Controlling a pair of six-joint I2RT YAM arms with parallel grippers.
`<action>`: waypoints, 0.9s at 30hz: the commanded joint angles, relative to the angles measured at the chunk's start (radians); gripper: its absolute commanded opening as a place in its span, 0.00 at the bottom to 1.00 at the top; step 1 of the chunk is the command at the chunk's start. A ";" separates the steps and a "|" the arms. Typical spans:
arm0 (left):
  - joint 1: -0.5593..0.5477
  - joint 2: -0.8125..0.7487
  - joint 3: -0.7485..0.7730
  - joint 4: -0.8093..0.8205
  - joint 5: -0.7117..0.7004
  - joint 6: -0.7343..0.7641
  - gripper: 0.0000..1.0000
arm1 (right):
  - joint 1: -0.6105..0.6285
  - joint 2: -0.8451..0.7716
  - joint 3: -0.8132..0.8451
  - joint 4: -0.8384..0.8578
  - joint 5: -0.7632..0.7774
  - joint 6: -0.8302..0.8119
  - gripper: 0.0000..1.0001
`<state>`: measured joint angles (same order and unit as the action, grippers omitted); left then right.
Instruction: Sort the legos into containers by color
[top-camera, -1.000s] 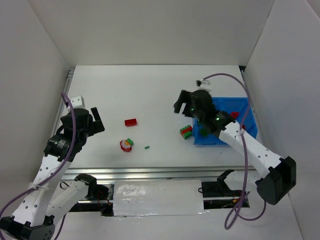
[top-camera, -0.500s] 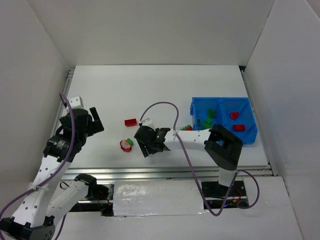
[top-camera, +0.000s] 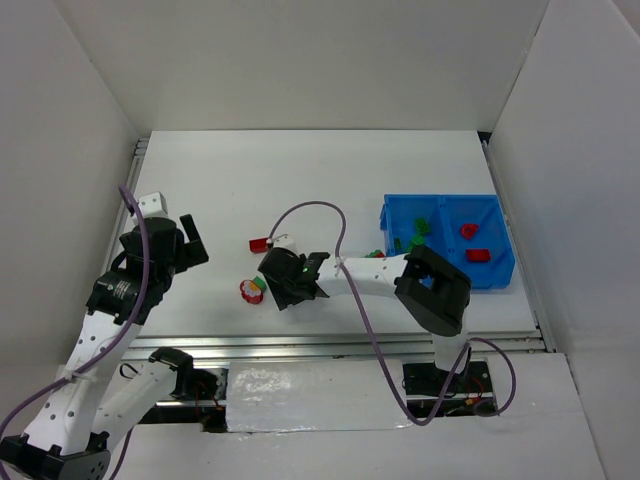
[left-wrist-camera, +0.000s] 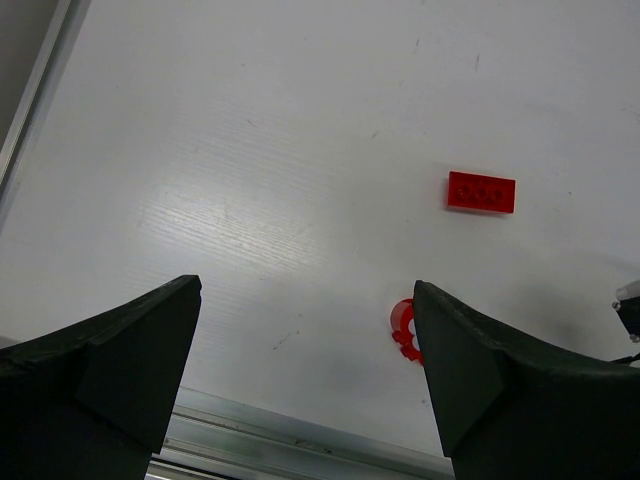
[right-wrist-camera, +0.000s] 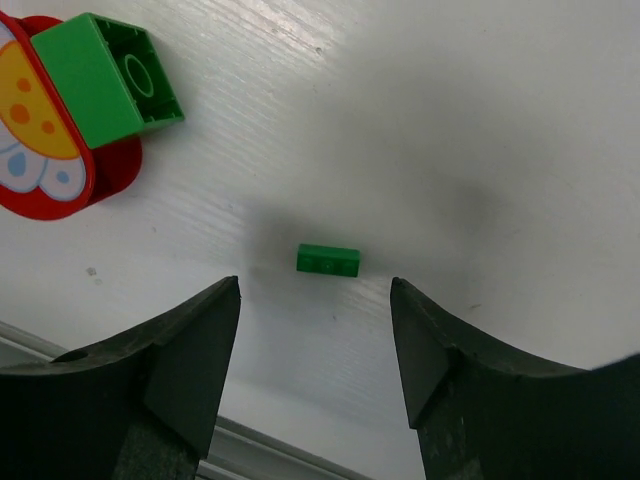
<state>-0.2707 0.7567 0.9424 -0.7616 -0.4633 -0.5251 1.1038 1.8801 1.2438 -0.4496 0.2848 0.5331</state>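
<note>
A tiny green lego (right-wrist-camera: 328, 260) lies flat on the white table, just ahead of my right gripper (right-wrist-camera: 315, 285). That gripper is open and low, with the brick in line with the gap and touching neither finger. In the top view the right gripper (top-camera: 285, 290) hides this brick. Left of it lies the round red-white piece (right-wrist-camera: 45, 170) with a green brick (right-wrist-camera: 108, 80) on it. A red lego (left-wrist-camera: 481, 191) lies farther back. My left gripper (left-wrist-camera: 305, 290) hangs open and empty at the left. The blue container (top-camera: 495, 215) holds green legos (top-camera: 415, 235) in its left compartment and red legos (top-camera: 468, 231) in its right one.
A red-green piece (top-camera: 375, 255) lies against the container's left wall. The right arm's cable (top-camera: 310, 212) loops over the table's middle. A metal rail (top-camera: 340, 345) runs along the near edge, and white walls close in the table.
My right arm has swung left from the blue container and come down over the small green lego, its jaws narrowing a little. The left arm has not moved.
</note>
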 joint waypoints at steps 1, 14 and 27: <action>0.007 -0.003 0.009 0.028 0.011 0.016 1.00 | 0.005 0.043 0.060 0.022 0.027 -0.009 0.69; 0.005 -0.008 0.006 0.039 0.029 0.023 0.99 | -0.001 0.094 0.066 0.026 0.031 0.008 0.29; 0.005 -0.005 0.006 0.042 0.038 0.028 1.00 | -0.174 -0.344 -0.043 -0.043 0.177 0.028 0.24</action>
<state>-0.2707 0.7567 0.9424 -0.7540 -0.4313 -0.5217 1.0477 1.7332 1.2072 -0.4679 0.3550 0.5461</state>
